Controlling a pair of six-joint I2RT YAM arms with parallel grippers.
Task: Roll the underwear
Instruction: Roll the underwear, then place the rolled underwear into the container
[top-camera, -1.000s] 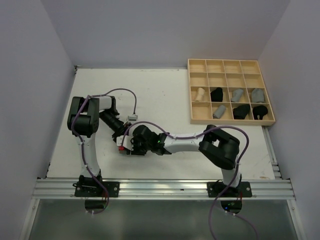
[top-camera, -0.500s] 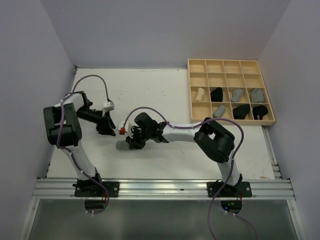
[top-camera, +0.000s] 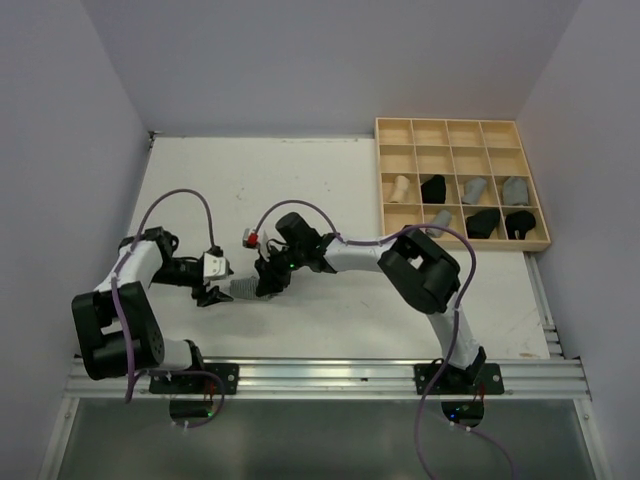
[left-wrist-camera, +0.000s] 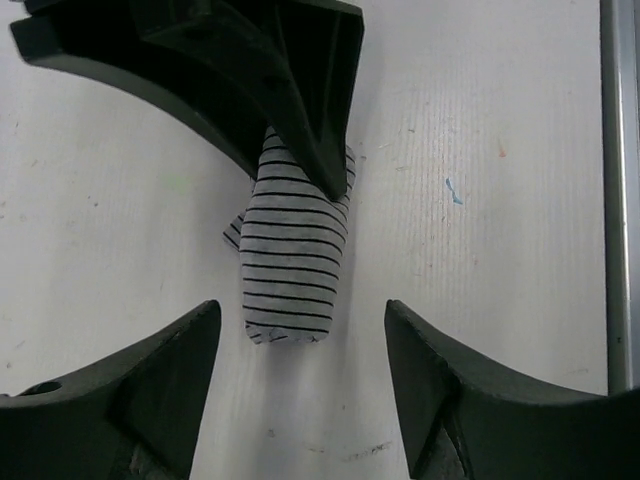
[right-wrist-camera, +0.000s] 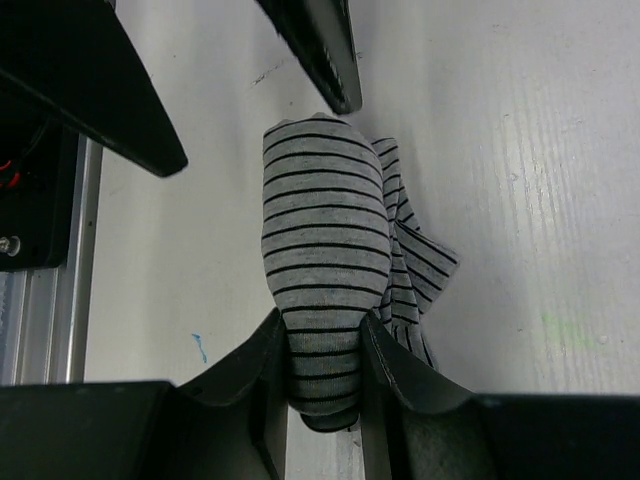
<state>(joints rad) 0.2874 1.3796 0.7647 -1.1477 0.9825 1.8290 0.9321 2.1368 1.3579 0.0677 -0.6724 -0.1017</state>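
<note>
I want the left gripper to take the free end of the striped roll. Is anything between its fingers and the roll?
Nothing visible. The left gripper is open, and the striped roll lies on bare table with its free end at the fingertips; the right gripper pinches only the far end.

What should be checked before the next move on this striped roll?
1. Is the striped underwear rolled tight: not ok, a loose flap sticks out at one side.
2. Does the right tool grip one end of the roll: ok.
3. Is the left tool open, with a finger on either side of the other end and not touching it: ok.
4. Does the tray have free compartments: ok, its top row is bare.
</note>
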